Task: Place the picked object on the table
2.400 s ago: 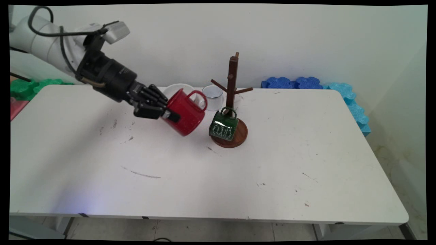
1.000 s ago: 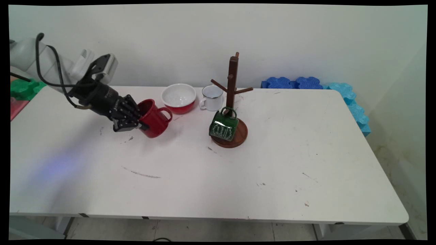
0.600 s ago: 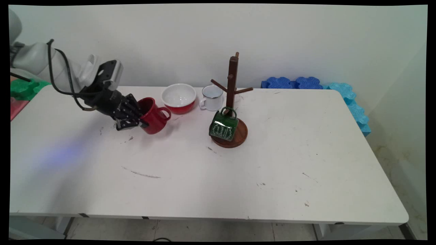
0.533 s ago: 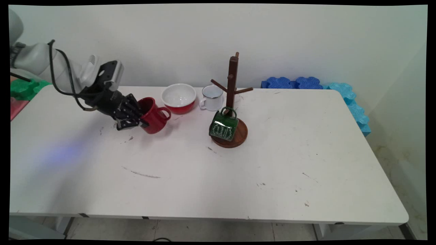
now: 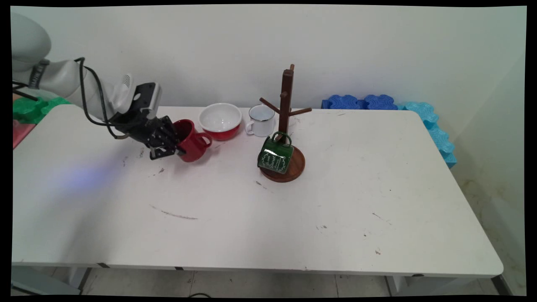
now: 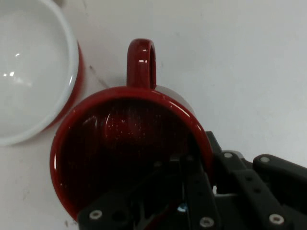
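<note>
Spanning the whole scene, the white table (image 5: 293,209) carries everything. At centre stands the wooden mug tree (image 5: 286,126), w/ a green mug (image 5: 275,156) hanging by the handle above its round base. Just behind-left sit a red-and-white bowl (image 5: 220,121) and a small white enamel mug (image 5: 261,120).

Change: 2.4 s ago the gripper (image 5: 173,144) held the red mug (image 5: 192,140) up close to the tree and green mug; by 1.0 s ago it had carried it well left, and since then it has crept back right toward the bowl, a bit more upright.

Now the red mug is low over the table, tilted, handle toward the bowl, near it but apart. Whether its bottom touches the table: can't tell.

Hand view: gripper clamped on the mug's rim (image 6: 201,139), one finger inside, one outside.
</note>
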Controlling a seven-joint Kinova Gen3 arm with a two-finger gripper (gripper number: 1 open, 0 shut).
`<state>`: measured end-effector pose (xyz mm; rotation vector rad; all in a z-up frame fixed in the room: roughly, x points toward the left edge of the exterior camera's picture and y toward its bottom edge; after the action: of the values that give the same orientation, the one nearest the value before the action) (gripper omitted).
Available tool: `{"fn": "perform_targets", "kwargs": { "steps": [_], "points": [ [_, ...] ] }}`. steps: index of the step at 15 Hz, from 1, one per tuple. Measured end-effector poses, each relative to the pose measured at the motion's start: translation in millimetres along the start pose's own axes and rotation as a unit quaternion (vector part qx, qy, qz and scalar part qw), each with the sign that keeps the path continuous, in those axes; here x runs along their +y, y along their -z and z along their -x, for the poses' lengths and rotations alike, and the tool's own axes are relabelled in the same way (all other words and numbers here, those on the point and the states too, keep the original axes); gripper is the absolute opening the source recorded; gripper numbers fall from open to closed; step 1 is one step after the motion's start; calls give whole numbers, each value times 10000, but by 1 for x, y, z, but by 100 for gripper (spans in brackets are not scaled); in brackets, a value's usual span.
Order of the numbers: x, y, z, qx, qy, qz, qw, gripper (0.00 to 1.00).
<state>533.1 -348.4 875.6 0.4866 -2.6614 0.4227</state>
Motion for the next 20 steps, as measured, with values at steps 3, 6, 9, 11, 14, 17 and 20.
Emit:
{"fn": "perform_targets", "kwargs": {
  "steps": [3, 6, 9, 11, 14, 17, 20],
  "points": [
    [-2, -6, 0, -48, -69, -30, 10000, 0],
    [-5, -12, 1, -97, -135, -58, 9998, 0],
    [-7, -19, 3, -155, -205, -84, 9996, 0],
    [-8, -22, 4, -179, -231, -92, 9995, 0],
    [-9, -26, 5, -211, -260, -103, 9994, 0],
    [-11, -30, 6, -240, -281, -113, 9993, 100],
    [-12, -33, 7, -269, -298, -127, 9991, 100]
  ]
}}
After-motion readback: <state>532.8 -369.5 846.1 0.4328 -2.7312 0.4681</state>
